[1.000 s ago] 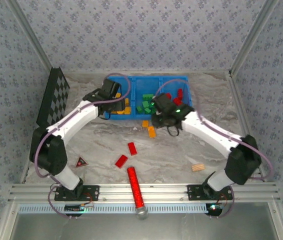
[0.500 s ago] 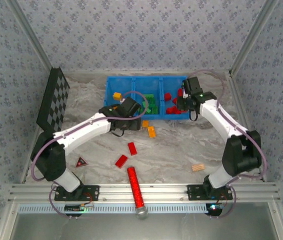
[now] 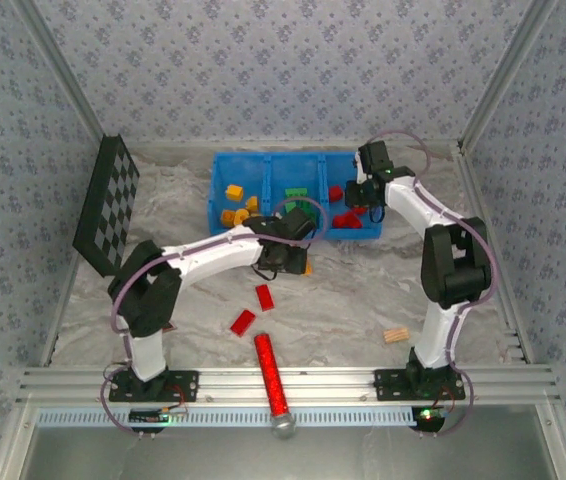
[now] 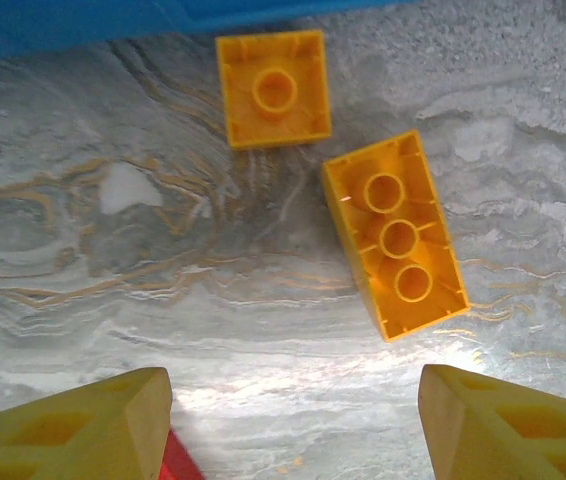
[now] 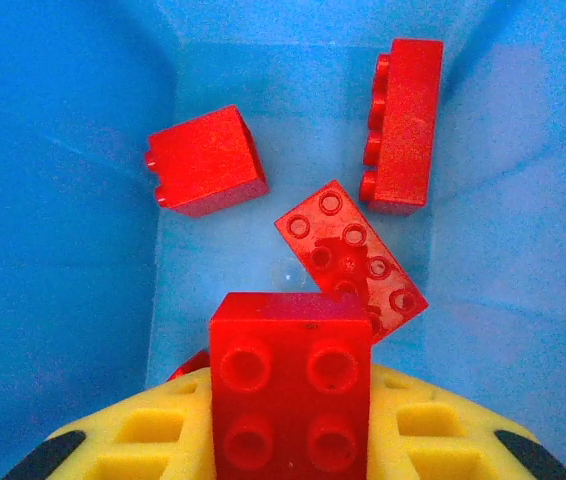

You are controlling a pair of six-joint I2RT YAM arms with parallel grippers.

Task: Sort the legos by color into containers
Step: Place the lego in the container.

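The left gripper is hanging wide open over the marbled table. The long orange brick is lying just ahead of it, up and to the right of centre in the wrist view. Its long axis is running nearly top to bottom of that frame, leaning toward the lower right, so the jaws are facing its long sides almost squarely. I judge that a small shift rightward and a slight twist are all the grasp is asking for. A square orange brick is sitting near its upper left, apart from it and just beside the blue bin, so room is tight there. The table is lying flat and throwing glare. The right gripper is clamping a red brick over the bin's right-hand compartment, among other reds, so the left arm is the nearer.
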